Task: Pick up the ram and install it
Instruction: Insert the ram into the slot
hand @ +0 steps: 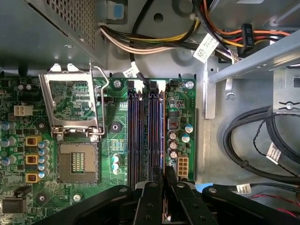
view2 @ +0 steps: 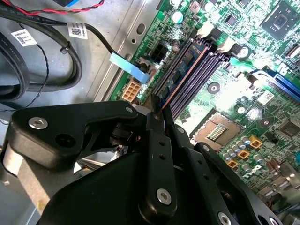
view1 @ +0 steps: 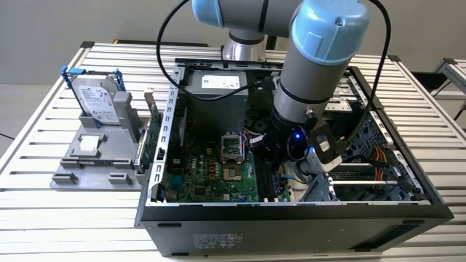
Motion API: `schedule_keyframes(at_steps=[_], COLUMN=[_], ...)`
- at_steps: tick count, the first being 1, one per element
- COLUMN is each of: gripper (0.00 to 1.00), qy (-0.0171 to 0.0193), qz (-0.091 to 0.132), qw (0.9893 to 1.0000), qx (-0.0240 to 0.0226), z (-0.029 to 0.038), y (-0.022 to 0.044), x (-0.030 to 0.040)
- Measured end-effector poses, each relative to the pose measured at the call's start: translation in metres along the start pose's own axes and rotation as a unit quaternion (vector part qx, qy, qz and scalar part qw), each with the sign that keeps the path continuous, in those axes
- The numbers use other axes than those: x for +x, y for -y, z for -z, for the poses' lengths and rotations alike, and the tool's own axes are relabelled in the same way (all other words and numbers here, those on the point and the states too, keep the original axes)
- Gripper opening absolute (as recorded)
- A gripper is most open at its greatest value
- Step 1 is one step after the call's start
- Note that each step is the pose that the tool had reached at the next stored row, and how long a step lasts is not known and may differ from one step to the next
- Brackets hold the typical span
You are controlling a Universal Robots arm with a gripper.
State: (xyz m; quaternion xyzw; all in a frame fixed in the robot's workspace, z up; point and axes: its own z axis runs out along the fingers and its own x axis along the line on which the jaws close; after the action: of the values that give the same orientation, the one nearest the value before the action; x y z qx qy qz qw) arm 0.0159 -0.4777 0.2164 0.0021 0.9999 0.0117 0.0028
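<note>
My gripper (view1: 290, 155) is down inside the open computer case (view1: 291, 210), over the memory slots (hand: 140, 131) of the green motherboard (view1: 211, 174). The ram (view2: 187, 70) is a thin dark stick with a copper-coloured edge. It stands edge-on along the outermost slot, next to the tan power connector (hand: 182, 165). My black fingers (hand: 154, 180) are shut on its near end in both wrist views. The ram (hand: 162, 136) lies in line with the slot; I cannot tell whether it is fully seated. White slot latches (hand: 159, 85) show at the far end.
The open processor socket (hand: 77, 161) and its raised metal frame (hand: 70, 101) lie beside the slots. Black and coloured cables (hand: 248, 140) run along the case wall. Outside the case, a grey holder (view1: 95, 164) carries a silver hard drive (view1: 98, 98) and an upright green card (view1: 149, 139).
</note>
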Motion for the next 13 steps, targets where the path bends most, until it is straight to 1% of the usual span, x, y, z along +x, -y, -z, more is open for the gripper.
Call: schedule_keyframes(at_steps=[5,6,13], gripper=[0.00,0.00,0.00], qy=[0.0001,0.0002,0.0003], qz=[-0.002,-0.003,-0.011], qw=[1.0000,1.0000,0.9999], qx=[0.0000,-0.0008,-0.0002], z=[-0.0008,-0.0015,-0.0021], y=[0.0000,-0.0001,0.0000], x=[0.0000,0.0000,-0.0002])
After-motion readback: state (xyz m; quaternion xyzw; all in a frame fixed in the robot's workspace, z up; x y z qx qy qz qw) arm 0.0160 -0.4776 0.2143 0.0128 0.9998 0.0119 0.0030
